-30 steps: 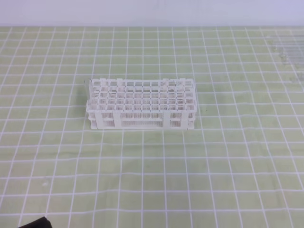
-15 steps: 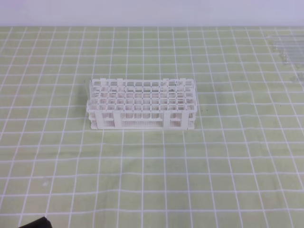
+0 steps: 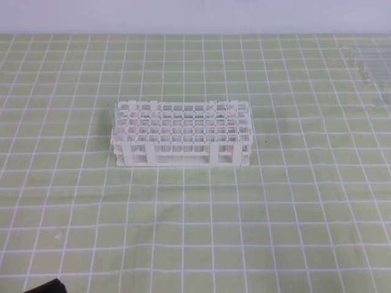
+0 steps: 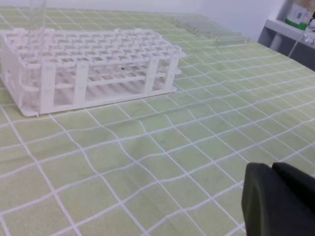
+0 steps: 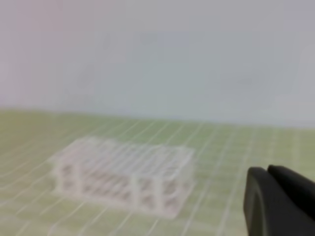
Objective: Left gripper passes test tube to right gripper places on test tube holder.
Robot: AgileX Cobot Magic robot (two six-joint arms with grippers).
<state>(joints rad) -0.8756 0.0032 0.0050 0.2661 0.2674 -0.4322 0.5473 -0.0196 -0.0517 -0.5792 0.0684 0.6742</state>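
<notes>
- Test tube holder (image 3: 181,134) sits on the green gridded surface (image 3: 183,226), roughly mid-surface, long side facing the front edge. White lattice, several tiers, many small square holes.
- Test tube (image 4: 38,14): a clear upright tube shows at one end corner of the holder in the left wrist view, poking up above the top lattice. It looks to be standing in an end hole. In the high view there's only a faint sliver at the holder's left end (image 3: 113,113), hard to make out.
- Left end effector (image 4: 278,201): black fingers in the lower right of its own wrist view, pressed together w/ just a thin seam between them, nothing held. Well apart from the holder, low over the surface. In the high view, a small black bit at the bottom left corner (image 3: 46,287) is prob. part of this arm, far in front of the holder.
- Right end effector (image 5: 280,204): black fingers clenched too, empty. Its view is blurry; the holder (image 5: 123,177) is off to the left and further away.
- Far behind and right of the holder, near the back edge of the surface: a faint clear rack w/ transparent tubes (image 4: 209,30), barely visible from above (image 3: 369,64).
- Beyond that rack, in the left wrist view: a grey shelf (image 4: 285,32) w/ a green-and-white container (image 4: 301,12) on it.
</notes>
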